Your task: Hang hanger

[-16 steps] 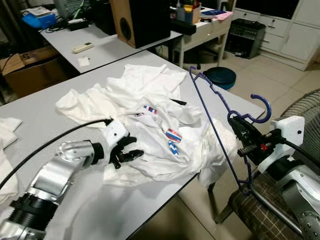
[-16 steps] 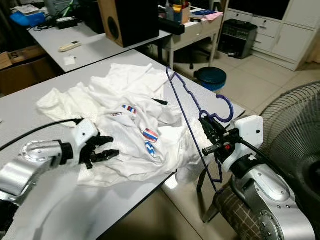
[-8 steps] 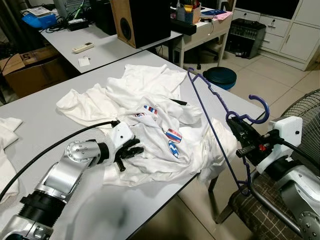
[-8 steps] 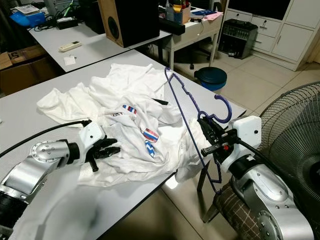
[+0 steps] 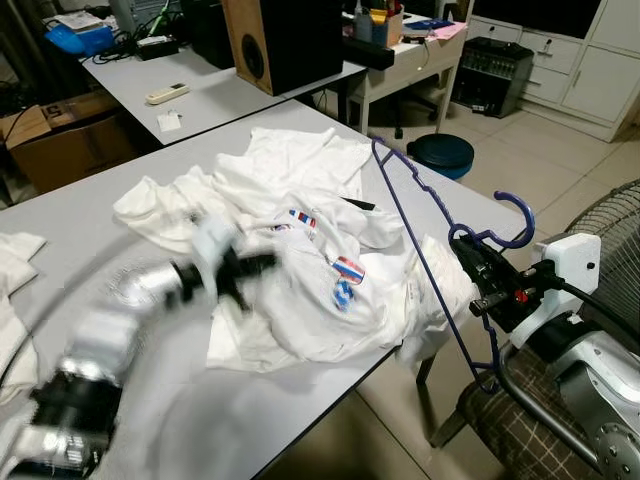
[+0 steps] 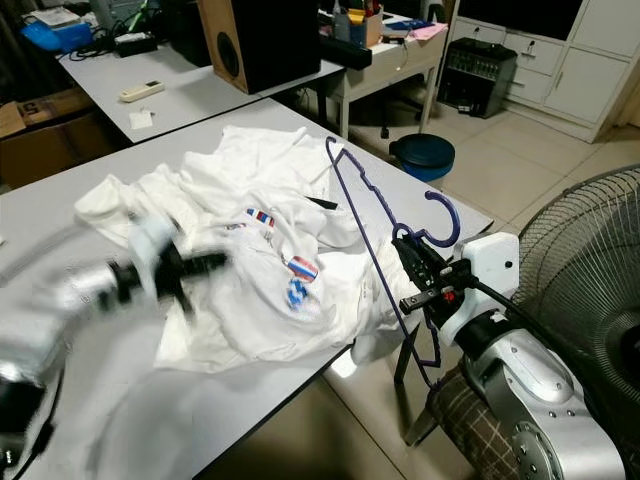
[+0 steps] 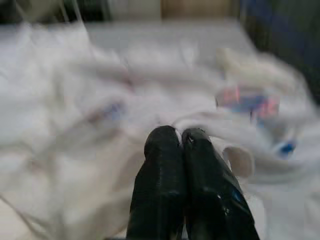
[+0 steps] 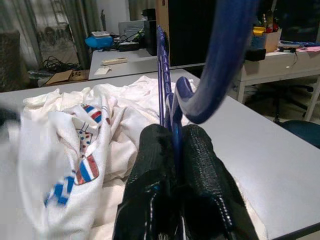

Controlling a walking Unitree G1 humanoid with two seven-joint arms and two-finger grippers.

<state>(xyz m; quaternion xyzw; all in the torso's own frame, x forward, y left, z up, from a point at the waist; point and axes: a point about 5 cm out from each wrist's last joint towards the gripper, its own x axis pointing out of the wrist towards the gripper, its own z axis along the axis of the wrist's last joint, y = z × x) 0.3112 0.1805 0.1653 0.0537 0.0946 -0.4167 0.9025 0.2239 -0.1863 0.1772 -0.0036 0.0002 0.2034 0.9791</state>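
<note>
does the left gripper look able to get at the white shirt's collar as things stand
Probably yes: the left gripper is already down on the white shirt with its fingers shut, shirt fabric pinched between them. Motion blur hides exactly where the collar is.

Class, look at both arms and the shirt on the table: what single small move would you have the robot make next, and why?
Probably bring the blue hanger toward the white shirt. The right tool is shut on the hanger near its hook, holding it at the grey table edge, outside the shirt. The left tool, blurred, appears shut on shirt fabric.

Right gripper (image 5: 478,275) clamps blue hanger (image 5: 425,255) beside white shirt (image 5: 300,260) on table (image 5: 60,220).
</note>
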